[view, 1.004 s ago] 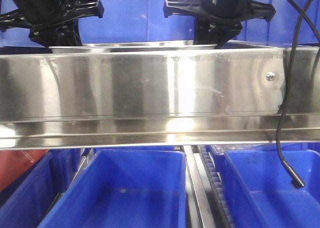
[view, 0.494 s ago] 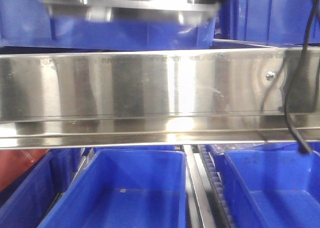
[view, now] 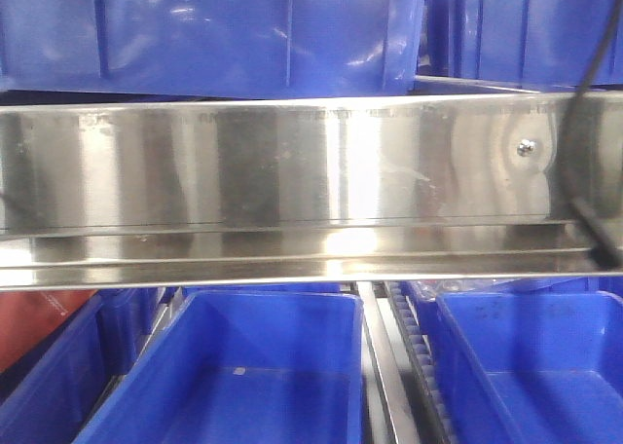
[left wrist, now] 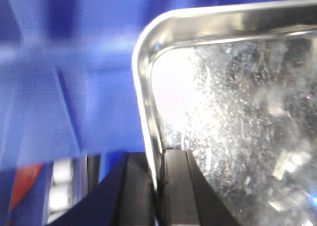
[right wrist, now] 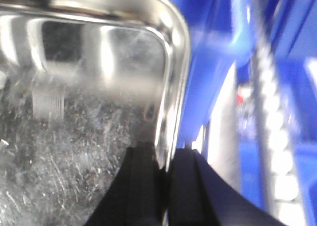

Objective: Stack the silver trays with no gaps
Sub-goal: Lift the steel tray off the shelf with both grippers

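Observation:
In the left wrist view a silver tray point(left wrist: 237, 112) shows its rounded corner and scratched, shiny floor. My left gripper point(left wrist: 157, 186) is shut on its rim, one finger inside the tray and one outside. In the right wrist view a silver tray point(right wrist: 74, 127) shows the opposite rounded corner, and my right gripper point(right wrist: 166, 181) is shut on that rim the same way. Blue bin walls lie behind both corners. In the front view no tray and no gripper shows.
A long steel shelf panel point(view: 292, 171) with a screw point(view: 527, 148) spans the front view. Blue bins point(view: 214, 35) stand above it; open blue bins point(view: 263, 376) point(view: 526, 366) sit below, with a roller track point(view: 389, 366) between. A black cable point(view: 584, 171) hangs at right.
In the front view both arms and the tray they held behind the panel rose and left the frame at the top. The black cable swung to the right.

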`<state>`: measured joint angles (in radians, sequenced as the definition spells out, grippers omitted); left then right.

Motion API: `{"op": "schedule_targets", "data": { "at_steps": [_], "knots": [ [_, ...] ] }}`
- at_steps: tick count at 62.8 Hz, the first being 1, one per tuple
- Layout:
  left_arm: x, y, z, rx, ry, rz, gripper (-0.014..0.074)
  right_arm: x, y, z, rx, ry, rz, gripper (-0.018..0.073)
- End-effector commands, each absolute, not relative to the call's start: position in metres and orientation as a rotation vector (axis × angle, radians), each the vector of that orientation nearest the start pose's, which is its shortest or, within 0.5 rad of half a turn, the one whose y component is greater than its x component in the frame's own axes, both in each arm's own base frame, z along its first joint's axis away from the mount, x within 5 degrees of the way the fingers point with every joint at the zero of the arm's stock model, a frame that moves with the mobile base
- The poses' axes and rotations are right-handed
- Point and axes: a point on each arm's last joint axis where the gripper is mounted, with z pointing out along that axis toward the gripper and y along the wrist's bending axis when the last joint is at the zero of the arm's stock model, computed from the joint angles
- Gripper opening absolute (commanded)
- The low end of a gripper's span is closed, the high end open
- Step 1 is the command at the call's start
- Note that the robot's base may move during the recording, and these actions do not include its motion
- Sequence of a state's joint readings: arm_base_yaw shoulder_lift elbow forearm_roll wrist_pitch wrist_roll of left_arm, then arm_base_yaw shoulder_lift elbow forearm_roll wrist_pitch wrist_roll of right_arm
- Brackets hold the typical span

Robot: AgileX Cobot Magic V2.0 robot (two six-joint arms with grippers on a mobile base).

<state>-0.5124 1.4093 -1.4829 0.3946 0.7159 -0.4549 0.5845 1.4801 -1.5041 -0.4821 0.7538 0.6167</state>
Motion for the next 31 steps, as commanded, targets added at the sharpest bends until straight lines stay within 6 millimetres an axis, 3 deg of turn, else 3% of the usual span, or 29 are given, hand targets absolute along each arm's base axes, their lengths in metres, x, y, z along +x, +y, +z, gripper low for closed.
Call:
{"op": "schedule_targets", "data": {
  "at_steps": [1,13,31],
  "knots": [
    [0.268,-0.141,0.449,0.244,1.952,-0.243,-0.0013,0.282,0.159,0.431,-0.206,2.002,0.195,-0.008],
    [0.257,-0.137,0.464,0.238,1.875,-0.289,-0.0013,0.268,0.15,0.451,-0.189,1.931,0.231,-0.008],
    [0.257,-0.136,0.466,0.244,1.862,-0.278,-0.0013,0.267,0.149,0.453,-0.187,1.916,0.238,-0.008]
  ]
}}
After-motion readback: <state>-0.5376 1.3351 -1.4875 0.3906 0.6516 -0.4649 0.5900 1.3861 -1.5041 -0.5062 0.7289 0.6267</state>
